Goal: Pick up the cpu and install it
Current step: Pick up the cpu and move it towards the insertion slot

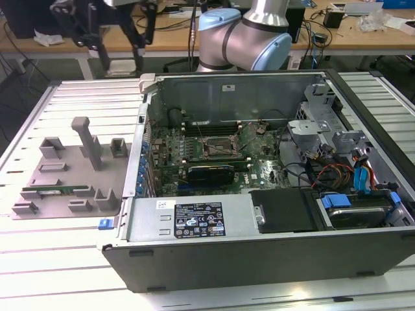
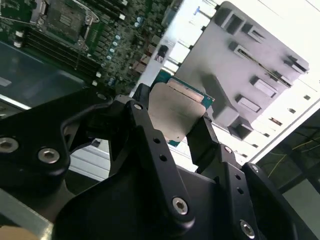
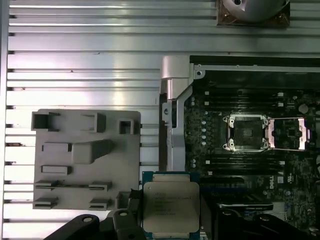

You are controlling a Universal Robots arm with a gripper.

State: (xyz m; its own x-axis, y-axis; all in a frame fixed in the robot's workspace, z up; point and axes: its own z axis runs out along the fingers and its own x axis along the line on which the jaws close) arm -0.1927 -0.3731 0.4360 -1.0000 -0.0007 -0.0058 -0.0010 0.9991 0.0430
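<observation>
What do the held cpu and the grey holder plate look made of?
The cpu: metal lid, silver-grey with a dull sheen, on a green-blue board edge. The holder plate: probably plastic, matte uniform grey with moulded blocky slots.

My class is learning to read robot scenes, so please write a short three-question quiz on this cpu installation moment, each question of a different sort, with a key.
1. True or false: the gripper is shut on the cpu.
2. The socket is: A) empty, with its frame swung open; B) covered by a fan; C) already holding a chip.
3. What lies on the table beside the computer case, at the exterior view's left?
Key: 1 true; 2 A; 3 the grey holder tray.
</observation>
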